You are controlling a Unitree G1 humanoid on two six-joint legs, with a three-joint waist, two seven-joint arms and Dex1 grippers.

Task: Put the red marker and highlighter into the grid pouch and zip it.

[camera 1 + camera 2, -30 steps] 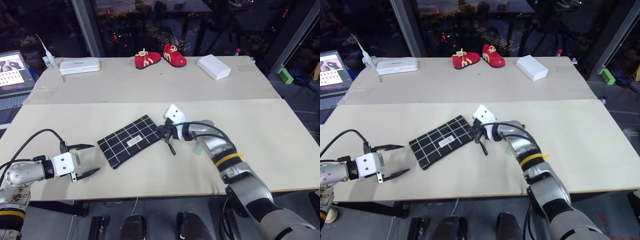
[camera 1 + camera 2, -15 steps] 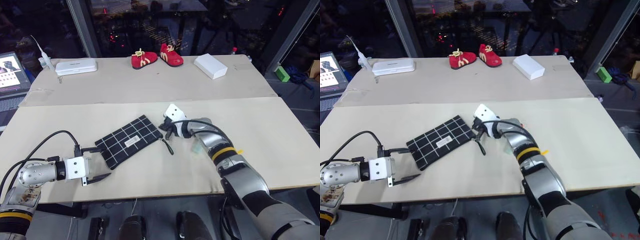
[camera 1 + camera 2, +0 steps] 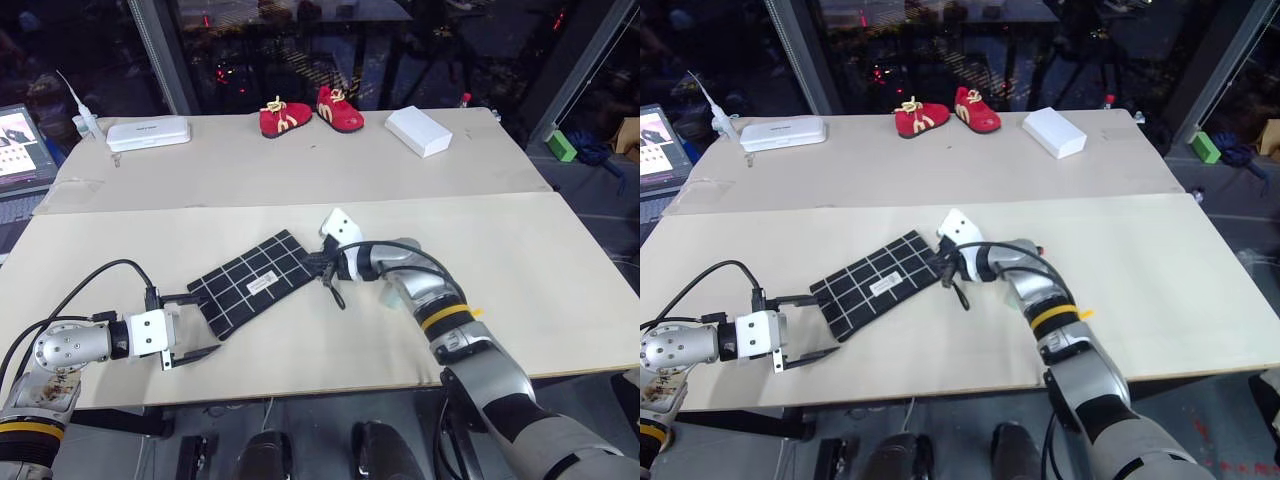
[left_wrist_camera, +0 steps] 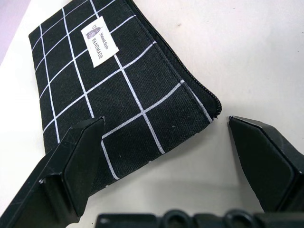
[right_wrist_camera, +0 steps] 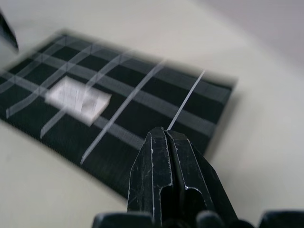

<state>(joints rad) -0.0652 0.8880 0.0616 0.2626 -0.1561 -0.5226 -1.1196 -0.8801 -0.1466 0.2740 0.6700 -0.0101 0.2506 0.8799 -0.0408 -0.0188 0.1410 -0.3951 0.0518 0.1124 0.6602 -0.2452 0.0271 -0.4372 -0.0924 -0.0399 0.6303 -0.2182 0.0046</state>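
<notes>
Grid pouch (image 3: 253, 284) lies flat, long axis diagonal across table (image 3: 560, 270).

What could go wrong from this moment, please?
The left gripper is open around the pouch corner without clamping it, so the pouch may slide. The right gripper is shut at the far end by the cord pull; what it holds is unclear, and it may slip off.

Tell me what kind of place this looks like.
Probably a lab or office at night: a wide plain worktable, dark glass walls behind it, and an open laptop at the table's edge.
</notes>
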